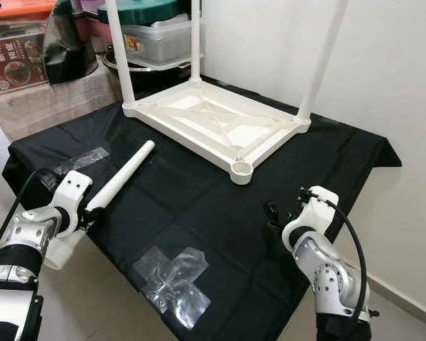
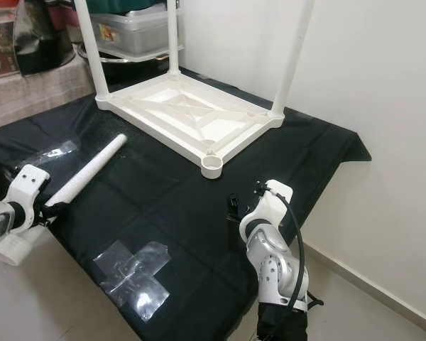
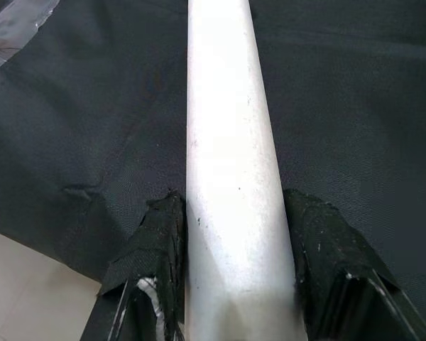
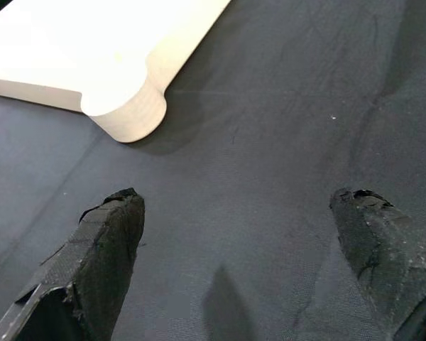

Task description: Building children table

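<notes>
Left wrist view shows the left gripper point(image 3: 234, 277) with jaws clamped on the loose white plastic table leg point(image 1: 121, 177) near the front-left edge of the black-draped desk point(image 1: 199, 206), seemingly for the upturned white tabletop point(image 1: 213, 121)'s empty corner socket point(image 1: 242, 169), while the right gripper point(image 4: 248, 263) hovers, jaws wide apart.

Both arms are showing ribbed silver forearm casings ending in white moulded wrist housings, with dark joints between the segments. A black cable is looping out from the white housing of the right gripper point(image 1: 272, 213) and running back along the forearm, and a similar black cable is arching beside the left gripper point(image 1: 92, 212). The fingers point(image 4: 103, 245) are looking matte black, their tips rough, textured and scuffed.
</notes>
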Robot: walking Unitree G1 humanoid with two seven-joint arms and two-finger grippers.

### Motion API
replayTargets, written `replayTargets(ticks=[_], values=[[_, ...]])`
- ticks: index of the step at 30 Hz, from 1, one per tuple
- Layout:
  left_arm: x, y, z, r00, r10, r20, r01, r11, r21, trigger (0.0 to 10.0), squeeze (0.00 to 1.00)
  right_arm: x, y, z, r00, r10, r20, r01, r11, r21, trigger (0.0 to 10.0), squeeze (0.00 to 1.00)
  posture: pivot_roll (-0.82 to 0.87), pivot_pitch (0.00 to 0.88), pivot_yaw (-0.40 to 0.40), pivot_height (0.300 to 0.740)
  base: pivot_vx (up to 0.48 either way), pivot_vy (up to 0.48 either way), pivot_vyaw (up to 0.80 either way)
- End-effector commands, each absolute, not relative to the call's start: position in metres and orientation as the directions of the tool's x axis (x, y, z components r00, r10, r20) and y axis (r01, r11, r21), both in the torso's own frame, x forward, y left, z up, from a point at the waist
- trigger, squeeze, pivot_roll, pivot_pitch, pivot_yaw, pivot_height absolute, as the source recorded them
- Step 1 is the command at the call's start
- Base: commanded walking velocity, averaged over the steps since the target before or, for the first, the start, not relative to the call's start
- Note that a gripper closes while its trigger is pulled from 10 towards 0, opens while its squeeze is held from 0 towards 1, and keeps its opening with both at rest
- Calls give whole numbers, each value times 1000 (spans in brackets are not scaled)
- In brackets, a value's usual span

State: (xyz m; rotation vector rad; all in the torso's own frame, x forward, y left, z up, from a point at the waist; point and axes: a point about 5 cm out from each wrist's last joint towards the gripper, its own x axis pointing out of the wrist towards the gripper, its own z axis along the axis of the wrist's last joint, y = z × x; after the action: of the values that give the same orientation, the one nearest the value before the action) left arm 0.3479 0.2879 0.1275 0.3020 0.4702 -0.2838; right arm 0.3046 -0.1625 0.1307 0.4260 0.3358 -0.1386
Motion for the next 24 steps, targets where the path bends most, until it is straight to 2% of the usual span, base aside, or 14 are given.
replayTargets(ticks=[1, 9, 11, 12, 13, 14, 15, 18, 24], values=[[343, 284, 114, 827, -212, -521, 356, 915, 192, 0, 0, 304, -162, 128, 928, -55, -368, 209, 895, 393, 10000, 0, 90, 0, -34, 740, 0, 0, 0], [343, 279, 112, 820, -246, -517, 377, 911, 165, 0, 0, 305, -160, 127, 928, -51, -369, 207, 895, 396, 10000, 0, 91, 0, -31, 740, 0, 0, 0], [349, 272, 122, 857, -284, -429, 375, 916, 141, 235, 0, 305, -160, 127, 930, -48, -365, 203, 893, 400, 10000, 0, 91, 0, -30, 740, 0, 0, 0], [349, 272, 122, 857, -284, -429, 375, 916, 141, 235, 0, 305, -160, 127, 930, -48, -365, 203, 893, 400, 10000, 0, 91, 0, -30, 740, 0, 0, 0], [353, 268, 131, 879, -310, -363, 374, 919, 121, 2235, 0, 305, -159, 128, 931, -46, -361, 201, 892, 404, 10000, 0, 91, 0, -30, 740, 0, 0, 0], [357, 264, 141, 900, -332, -283, 371, 924, 95, 10000, 0, 306, -158, 129, 937, -37, -347, 188, 892, 412, 10000, 0, 96, 0, -31, 740, 0, 0, 0], [357, 264, 141, 900, -332, -283, 371, 924, 95, 10000, 0, 306, -158, 129, 937, -37, -347, 188, 892, 412, 10000, 0, 96, 0, -31, 740, 0, 0, 0], [361, 260, 158, 943, -311, -116, 320, 945, 69, 10000, 0, 309, -147, 140, 961, 28, -277, 104, 887, 451, 10000, 0, 95, 0, -34, 740, 0, 0, 0], [358, 263, 158, 957, -276, -89, 282, 958, 55, 10000, 0, 309, -139, 147, 970, 83, -231, 35, 885, 464, 10000, 0, 100, 0, -37, 740, 0, 0, 0]])
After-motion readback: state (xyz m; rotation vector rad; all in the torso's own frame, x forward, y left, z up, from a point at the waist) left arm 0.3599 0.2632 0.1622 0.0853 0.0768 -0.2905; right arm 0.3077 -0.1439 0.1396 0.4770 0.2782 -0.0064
